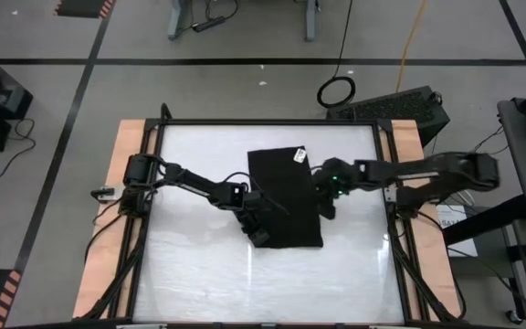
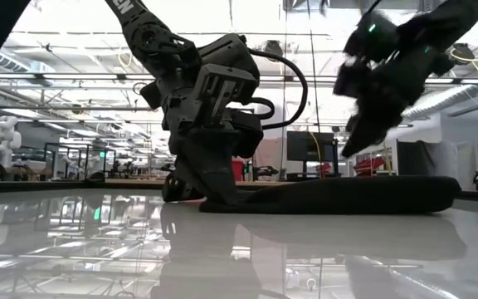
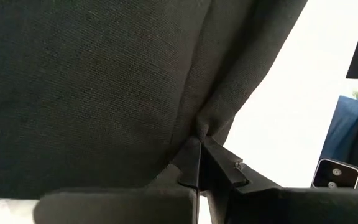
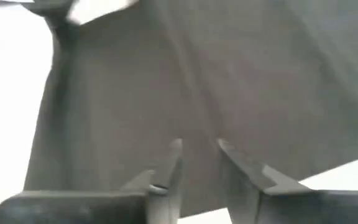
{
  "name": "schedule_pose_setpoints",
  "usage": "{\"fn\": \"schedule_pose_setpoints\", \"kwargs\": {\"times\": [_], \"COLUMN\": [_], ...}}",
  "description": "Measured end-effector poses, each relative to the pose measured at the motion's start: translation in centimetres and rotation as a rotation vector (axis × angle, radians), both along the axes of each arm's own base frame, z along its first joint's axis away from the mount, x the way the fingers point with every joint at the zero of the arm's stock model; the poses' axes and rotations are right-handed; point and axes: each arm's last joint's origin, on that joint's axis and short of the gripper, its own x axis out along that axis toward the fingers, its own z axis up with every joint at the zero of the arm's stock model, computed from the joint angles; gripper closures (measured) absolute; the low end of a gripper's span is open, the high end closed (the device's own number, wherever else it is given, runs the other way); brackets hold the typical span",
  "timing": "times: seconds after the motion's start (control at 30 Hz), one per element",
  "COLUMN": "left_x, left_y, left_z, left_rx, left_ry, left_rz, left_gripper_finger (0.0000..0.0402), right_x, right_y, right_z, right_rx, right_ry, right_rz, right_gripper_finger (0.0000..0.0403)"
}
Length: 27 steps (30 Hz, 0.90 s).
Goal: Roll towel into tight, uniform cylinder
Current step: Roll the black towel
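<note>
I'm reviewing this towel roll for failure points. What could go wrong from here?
The left gripper pinches only a small fold at the towel edge, so the cloth may slip out or bunch unevenly. The right gripper hangs open above the cloth, holding nothing, so that side could lag and the roll skew.

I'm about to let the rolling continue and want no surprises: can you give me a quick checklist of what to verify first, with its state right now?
1. Left gripper pinching the towel edge: ok, its fingers are shut on a fold of cloth.
2. Right gripper holding cloth: not ok, its fingers stand apart above the towel with nothing between them.
3. Towel rolled into a cylinder: not ok, it lies mostly flat on the table.
4. White tag clear of both grippers: ok, it sits at the far edge.
5. Towel fully on the table: ok in the high view.
6. Roll tightness: cannot tell, no roll is visible yet.
</note>
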Motion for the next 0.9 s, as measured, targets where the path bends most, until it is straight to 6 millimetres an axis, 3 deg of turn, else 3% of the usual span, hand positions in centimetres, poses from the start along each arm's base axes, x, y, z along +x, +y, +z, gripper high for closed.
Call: {"fn": "schedule_pose_setpoints", "kwargs": {"times": [0.2,0.4,0.67,0.9], "left_x": [0.0,-0.1,0.0,0.0], "left_y": [0.1,0.2,0.2,0.2], "left_z": [0.0,0.0,0.0,0.0], "left_rx": [0.005,-0.002,-0.007,-0.012], "left_ry": [-0.003,-0.001,-0.005,-0.007], "left_rz": [-0.01,-0.009,-0.011,-0.018], "left_gripper_finger": [0.0391,0.0391,0.0391,0.0391], "right_x": [-2.7,-4.2,-4.0,-3.4], "right_y": [3.4,7.7,12.3,13.8], "right_z": [3.5,4.2,2.6,-0.6], "right_rx": [-0.018,-0.039,-0.139,-0.164], "right_ry": [-0.105,-0.109,-0.096,-0.043], "right_rz": [0.214,0.345,0.374,0.323], "right_gripper_finger": [0.024,0.0233,0.0253,0.0257]}}
